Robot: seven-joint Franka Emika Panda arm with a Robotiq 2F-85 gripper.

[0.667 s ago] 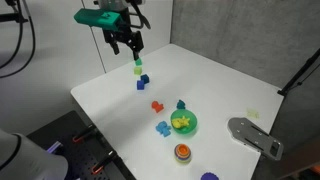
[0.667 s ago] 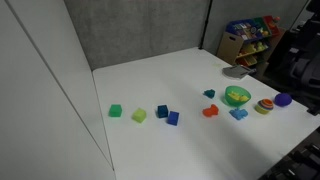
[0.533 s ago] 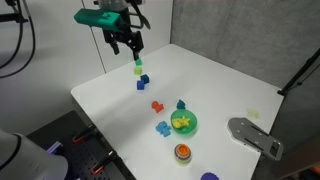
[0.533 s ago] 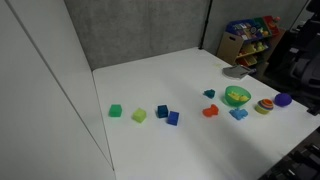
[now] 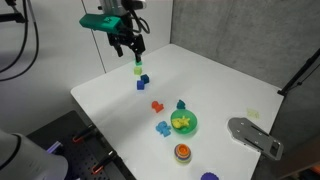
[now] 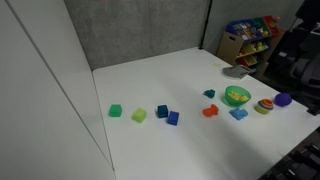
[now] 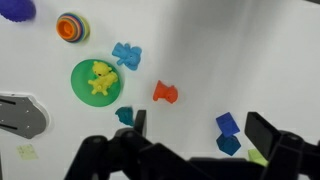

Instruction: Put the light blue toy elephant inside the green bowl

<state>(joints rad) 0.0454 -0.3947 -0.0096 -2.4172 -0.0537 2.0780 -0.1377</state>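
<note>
Gripper spread wide and empty, we hover well apart from the light blue toy elephant lying just beside the green bowl; we judge it light, rigid, slippery plastic, best pinched across its lumpy body

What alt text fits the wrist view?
Open gripper hangs empty over a white table, apart from the light blue toy elephant, which lies close beside the green bowl. A yellow toy sits in the bowl; a red toy and blue cubes lie nearer the gripper.
</note>
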